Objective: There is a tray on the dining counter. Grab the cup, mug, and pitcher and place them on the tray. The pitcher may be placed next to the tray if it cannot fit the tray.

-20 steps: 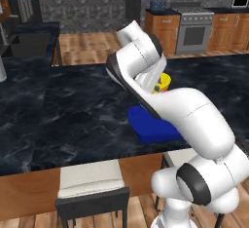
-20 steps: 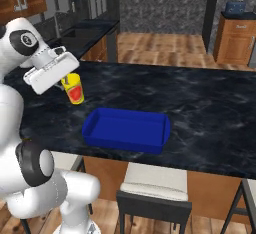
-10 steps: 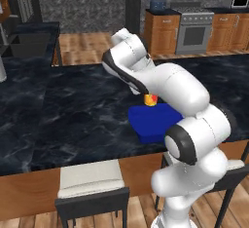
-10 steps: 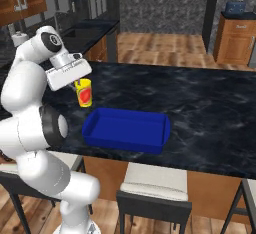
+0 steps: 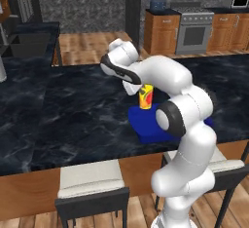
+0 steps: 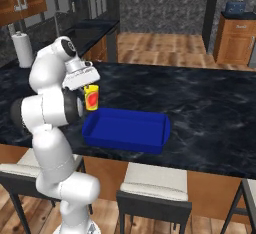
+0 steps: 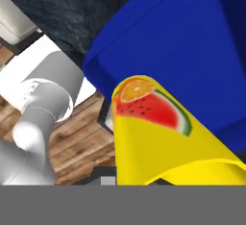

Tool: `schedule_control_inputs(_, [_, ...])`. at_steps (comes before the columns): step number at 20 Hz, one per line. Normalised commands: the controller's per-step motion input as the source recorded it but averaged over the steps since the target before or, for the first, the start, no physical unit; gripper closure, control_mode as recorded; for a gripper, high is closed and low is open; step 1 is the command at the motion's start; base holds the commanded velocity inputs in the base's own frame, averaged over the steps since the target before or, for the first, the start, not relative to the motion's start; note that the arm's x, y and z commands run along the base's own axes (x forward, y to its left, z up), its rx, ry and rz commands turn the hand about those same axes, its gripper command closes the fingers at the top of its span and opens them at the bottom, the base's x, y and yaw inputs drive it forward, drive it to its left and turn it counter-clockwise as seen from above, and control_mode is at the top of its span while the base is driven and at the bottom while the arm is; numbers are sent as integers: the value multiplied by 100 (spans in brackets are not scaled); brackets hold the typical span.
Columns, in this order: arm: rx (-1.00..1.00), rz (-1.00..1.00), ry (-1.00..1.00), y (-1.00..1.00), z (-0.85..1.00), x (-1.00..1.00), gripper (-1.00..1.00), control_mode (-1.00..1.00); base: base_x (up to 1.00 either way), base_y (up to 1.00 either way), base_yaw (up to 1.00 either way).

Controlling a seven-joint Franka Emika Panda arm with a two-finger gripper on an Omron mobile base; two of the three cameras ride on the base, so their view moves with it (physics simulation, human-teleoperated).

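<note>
- The gripper (image 6: 88, 86), clamped on the cup (image 6: 91, 97), has carried it from beside the tray (image 6: 125, 130) to above its left edge.
- The arm has folded closer to its own base.

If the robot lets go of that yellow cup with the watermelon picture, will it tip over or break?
The yellow cup looks stiff and smooth, probably plastic, so it likely won't break. It is taller than wide with no handle, so it may tip and roll if dropped tilted. The gripper, shut on it, holds it above the blue tray's edge; the low rim might stop a roll.
</note>
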Motion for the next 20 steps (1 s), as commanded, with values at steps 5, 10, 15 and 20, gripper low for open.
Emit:
schedule_control_inputs(5, [0,-3,1,0,-44,46,100,-100,0,0,0])
schedule_control_inputs(10, [0,-2,-2,0,-42,37,100,-100,0,0,0])
schedule_control_inputs(15, [0,0,-9,0,-46,25,100,-100,0,0,0])
schedule_control_inputs(20, [0,-1,-14,-11,-39,4,100,-100,0,0,0])
